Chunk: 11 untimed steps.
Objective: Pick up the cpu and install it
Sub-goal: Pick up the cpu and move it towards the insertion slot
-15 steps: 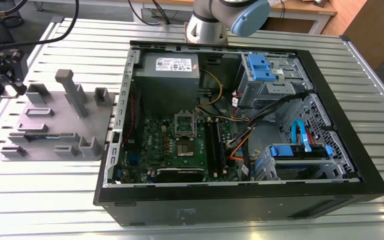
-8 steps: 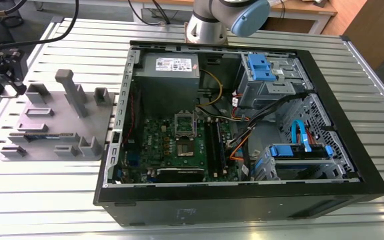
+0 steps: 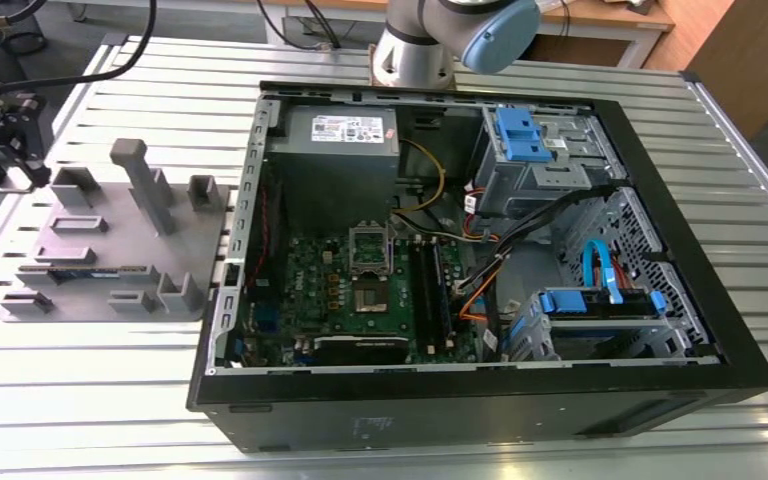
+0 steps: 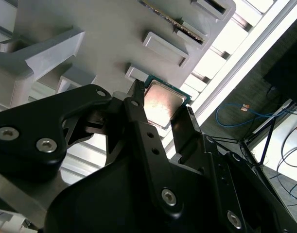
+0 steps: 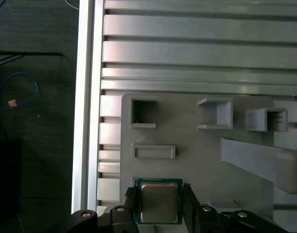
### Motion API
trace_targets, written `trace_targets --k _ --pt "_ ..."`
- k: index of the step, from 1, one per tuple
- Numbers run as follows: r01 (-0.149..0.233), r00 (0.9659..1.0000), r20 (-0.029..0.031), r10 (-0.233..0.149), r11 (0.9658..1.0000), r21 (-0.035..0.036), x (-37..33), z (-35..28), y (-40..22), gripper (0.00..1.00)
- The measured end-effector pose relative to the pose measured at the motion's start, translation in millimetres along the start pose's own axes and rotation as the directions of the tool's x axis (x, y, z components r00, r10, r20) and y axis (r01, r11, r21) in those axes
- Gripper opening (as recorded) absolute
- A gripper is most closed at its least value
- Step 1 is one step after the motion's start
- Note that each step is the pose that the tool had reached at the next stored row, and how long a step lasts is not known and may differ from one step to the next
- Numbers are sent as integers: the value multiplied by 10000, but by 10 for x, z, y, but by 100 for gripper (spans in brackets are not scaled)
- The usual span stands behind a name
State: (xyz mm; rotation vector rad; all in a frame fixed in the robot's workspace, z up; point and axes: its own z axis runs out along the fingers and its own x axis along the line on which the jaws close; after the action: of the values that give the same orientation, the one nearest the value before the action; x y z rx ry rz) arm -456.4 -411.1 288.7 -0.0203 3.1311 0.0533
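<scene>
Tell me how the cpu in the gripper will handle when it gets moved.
The cpu is a thin flat square with a metal top: probably stiff and light. Its smooth, shiny lid and thin edges offer little grip, so it may slip. Held between the gripper's fingers, it shouldn't roll or tip.

A bench (image 3: 91, 400) of ribbed, silvery metal slats lies under bright, even light. Beyond its far edge stands a wooden desk (image 3: 598, 12). In the first wrist view, a dark grey floor (image 5: 36, 160) carries a loose blue cable (image 5: 37, 90).
</scene>
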Motion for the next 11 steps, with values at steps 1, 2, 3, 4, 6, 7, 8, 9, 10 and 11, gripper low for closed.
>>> trace_targets --k 1,2,3,4,6,7,8,9,10,11 --pt "1 10000 0 -1 10000 0 0 -6 0 47" --pt "0 10000 0 0 10000 -1 0 -10 0 47" --pt "0 10000 1 0 10000 0 0 -16 0 47" --pt "0 10000 2 0 10000 -1 0 -19 1 47" --pt "0 10000 3 0 10000 -2 -1 -20 1 47" --pt "0 10000 2 0 10000 -1 0 -21 1 47" --pt "0 10000 0 0 10000 0 0 -22 1 47" --pt "0 10000 0 0 10000 0 0 -22 1 47" --pt "0 10000 0 0 10000 0 0 -29 1 47" --pt "0 10000 0 0 10000 0 -1 -41 1 47"
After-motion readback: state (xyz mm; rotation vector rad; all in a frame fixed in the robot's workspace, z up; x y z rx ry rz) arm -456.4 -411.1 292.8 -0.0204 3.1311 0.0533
